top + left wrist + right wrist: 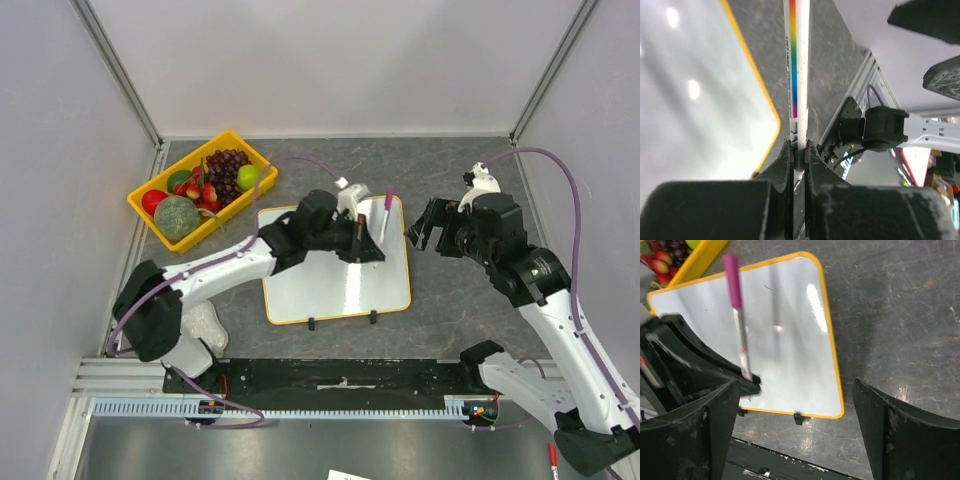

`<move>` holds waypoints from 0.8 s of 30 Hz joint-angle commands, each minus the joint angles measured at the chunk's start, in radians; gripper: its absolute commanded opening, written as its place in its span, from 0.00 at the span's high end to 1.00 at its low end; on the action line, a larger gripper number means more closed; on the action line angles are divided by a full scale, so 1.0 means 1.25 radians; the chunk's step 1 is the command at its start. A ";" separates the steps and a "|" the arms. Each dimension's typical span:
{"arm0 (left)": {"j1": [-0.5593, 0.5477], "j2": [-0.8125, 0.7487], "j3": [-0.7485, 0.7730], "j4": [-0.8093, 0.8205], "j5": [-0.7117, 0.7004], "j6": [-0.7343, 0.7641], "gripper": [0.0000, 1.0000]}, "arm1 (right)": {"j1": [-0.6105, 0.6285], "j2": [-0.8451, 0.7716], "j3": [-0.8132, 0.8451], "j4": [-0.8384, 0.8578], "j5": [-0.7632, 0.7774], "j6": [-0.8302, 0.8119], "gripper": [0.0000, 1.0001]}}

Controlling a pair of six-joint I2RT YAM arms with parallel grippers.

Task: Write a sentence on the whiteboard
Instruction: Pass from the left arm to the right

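Clamping one end of a white, rainbow-striped marker (799, 60), the left gripper (799, 150) holds it over the far right corner of the whiteboard (330, 285), magenta end away from the fingers. The whiteboard lies on the grey table (470, 300) between the arms. The right gripper (425, 225) is released, jaws wide, just beside the board's right edge.

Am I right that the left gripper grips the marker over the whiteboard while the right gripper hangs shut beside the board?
Not quite: the right gripper is open, its jaws spread wide in the right wrist view. The left gripper does grip the marker over the whiteboard.
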 commanded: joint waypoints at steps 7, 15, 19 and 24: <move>0.227 -0.306 -0.044 -0.194 0.079 0.133 0.98 | 0.002 -0.039 -0.007 0.227 -0.277 -0.068 0.02; 0.280 -0.441 0.025 -0.357 0.263 0.269 0.98 | 0.015 0.030 -0.044 0.574 -0.537 0.097 0.02; 0.278 -0.466 0.038 -0.357 0.365 0.264 0.98 | 0.074 0.082 -0.010 0.628 -0.552 0.114 0.02; 0.279 -0.482 0.027 -0.330 0.412 0.250 0.98 | 0.166 0.137 0.022 0.701 -0.560 0.111 0.05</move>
